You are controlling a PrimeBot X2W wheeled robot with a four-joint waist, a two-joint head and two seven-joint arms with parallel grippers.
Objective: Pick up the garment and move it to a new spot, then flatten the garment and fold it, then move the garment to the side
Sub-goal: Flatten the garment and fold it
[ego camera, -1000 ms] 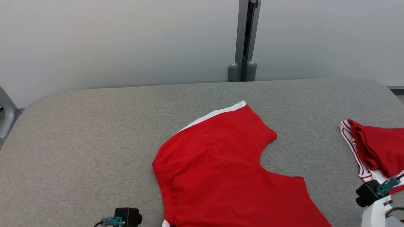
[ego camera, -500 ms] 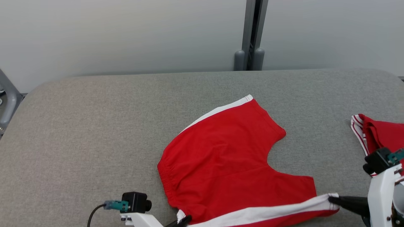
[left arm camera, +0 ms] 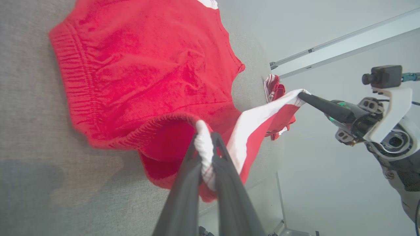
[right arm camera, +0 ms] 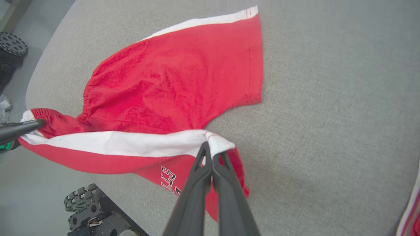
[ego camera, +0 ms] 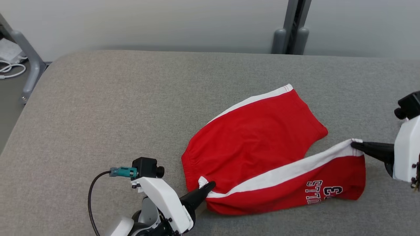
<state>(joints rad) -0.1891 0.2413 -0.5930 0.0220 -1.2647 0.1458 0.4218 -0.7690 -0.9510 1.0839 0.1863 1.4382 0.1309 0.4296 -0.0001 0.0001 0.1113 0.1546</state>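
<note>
Shorts, red, lie right of centre on the table. The far leg is flat, with its hem to the far right. The near leg is raised and stretched between the two grippers.

Left gripper: jaws closed on the waistband corner, at one end of the white stripe.
Right gripper: jaws closed on the hem corner, at the other end of that stripe.
The stripe runs nearly taut between them. The printed panel hangs below it, toward the near edge.

Judged step: the fold, near leg over far leg.

Notes for doing it well:
- Carry both corners toward the far side together, at equal height and pace, so the stripe lands straight.
- Use light tension only. A harder pull would likely drag the flat leg, whose waistband already bunches by the left gripper.
- Lift enough that the hanging panel clears the flat leg and does not tuck under.
- Aim the held stripe at the far leg's stripe, hem on hem and waistband on waistband.
- Lower until the cloth rests, then release.
- A second red garment lies to the right, so route the right arm clear of it.
</note>
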